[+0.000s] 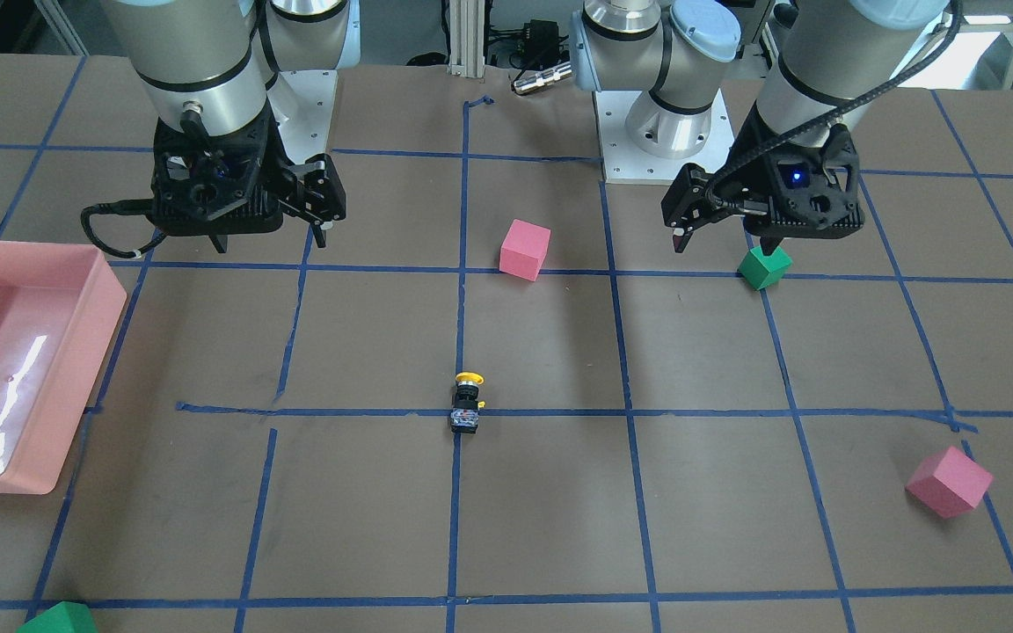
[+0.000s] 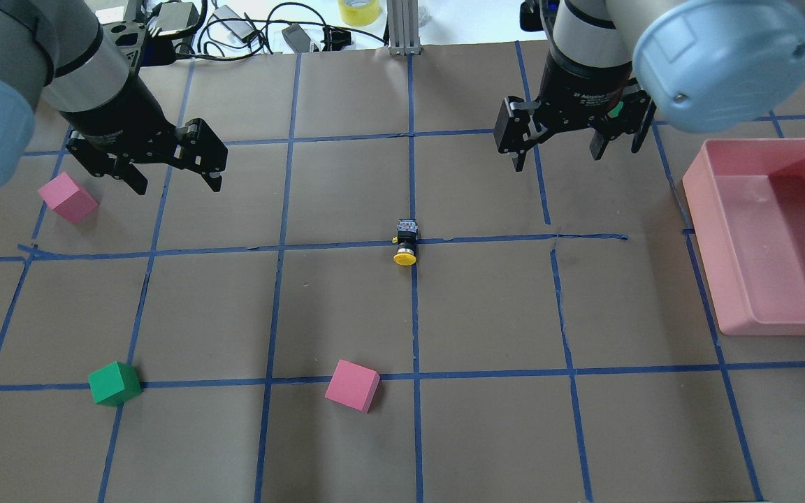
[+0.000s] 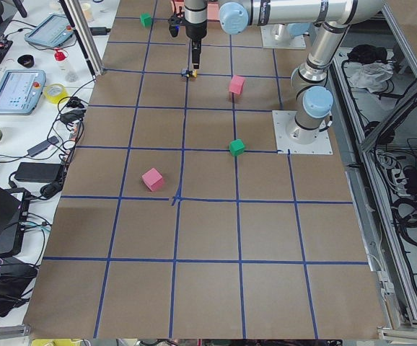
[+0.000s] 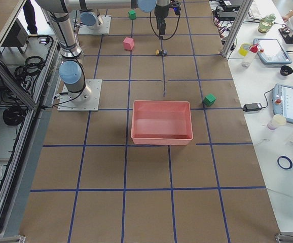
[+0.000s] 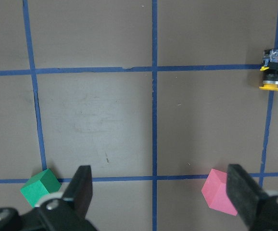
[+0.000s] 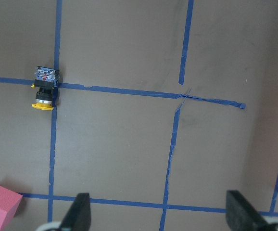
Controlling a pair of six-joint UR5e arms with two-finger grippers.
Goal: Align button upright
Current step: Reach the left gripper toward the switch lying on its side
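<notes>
The button (image 2: pixel 406 242) lies on its side on a blue tape line at the table's middle, its yellow cap toward the robot and its silvery base away. It also shows in the front view (image 1: pixel 467 403), the left wrist view (image 5: pixel 272 70) and the right wrist view (image 6: pixel 45 88). My left gripper (image 2: pixel 179 187) is open and empty, up in the air to the left of the button and nearer me than it. My right gripper (image 2: pixel 556 161) is open and empty, up in the air to the right of the button and nearer me than it.
A pink tray (image 2: pixel 699 209) stands at the right edge. A pink cube (image 2: pixel 352 385) and a green cube (image 2: pixel 114 383) sit nearer the robot. Another pink cube (image 2: pixel 67 197) sits at the far left. A second green cube (image 1: pixel 58 618) is at the far side.
</notes>
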